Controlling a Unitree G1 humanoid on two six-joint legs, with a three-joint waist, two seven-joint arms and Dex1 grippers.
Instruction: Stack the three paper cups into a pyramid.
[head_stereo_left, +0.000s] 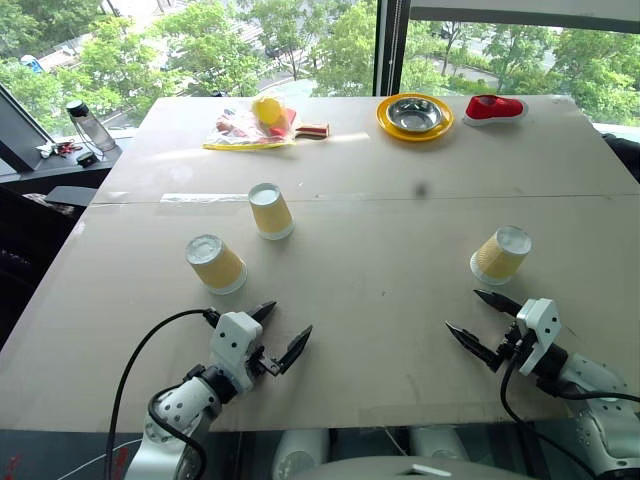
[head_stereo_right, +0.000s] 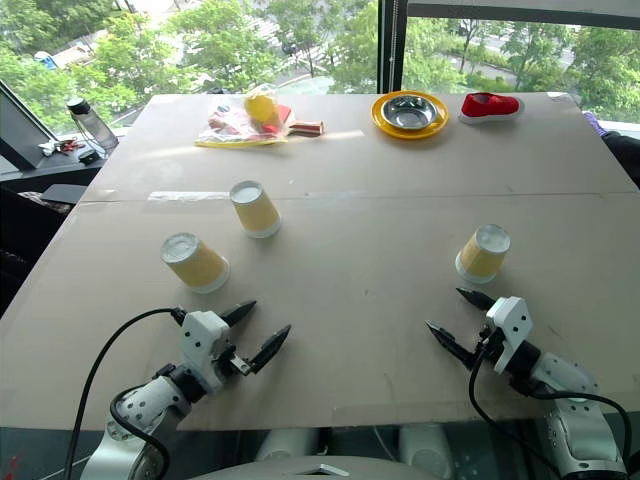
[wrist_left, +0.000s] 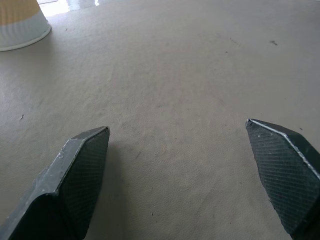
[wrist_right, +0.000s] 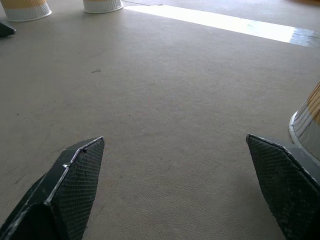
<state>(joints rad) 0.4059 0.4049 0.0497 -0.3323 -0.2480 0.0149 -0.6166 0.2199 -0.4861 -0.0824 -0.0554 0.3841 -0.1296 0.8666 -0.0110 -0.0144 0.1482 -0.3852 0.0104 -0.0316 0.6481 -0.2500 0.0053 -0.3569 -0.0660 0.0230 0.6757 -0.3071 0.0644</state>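
The left gripper (head_stereo_left: 275, 340) stands wide and empty, just near the left cup (head_stereo_left: 215, 264). The middle cup (head_stereo_left: 271, 211) sits further back on the table (head_stereo_left: 380, 300). The right cup (head_stereo_left: 500, 254) waits well apart, just beyond the right gripper (head_stereo_left: 478, 323), wide and empty too. All three cups stand upside down, probably so that they stack steadily.

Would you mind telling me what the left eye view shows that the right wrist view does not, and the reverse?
Left eye view alone: most of the left gripper, open, the yellow plate with its steel bowl, a red shoe and a bottle. Right wrist view alone: the cross-hatched texture on its fingertips. Shared: the open right gripper, the tan table and the three paper cups, all upside down and standing apart.
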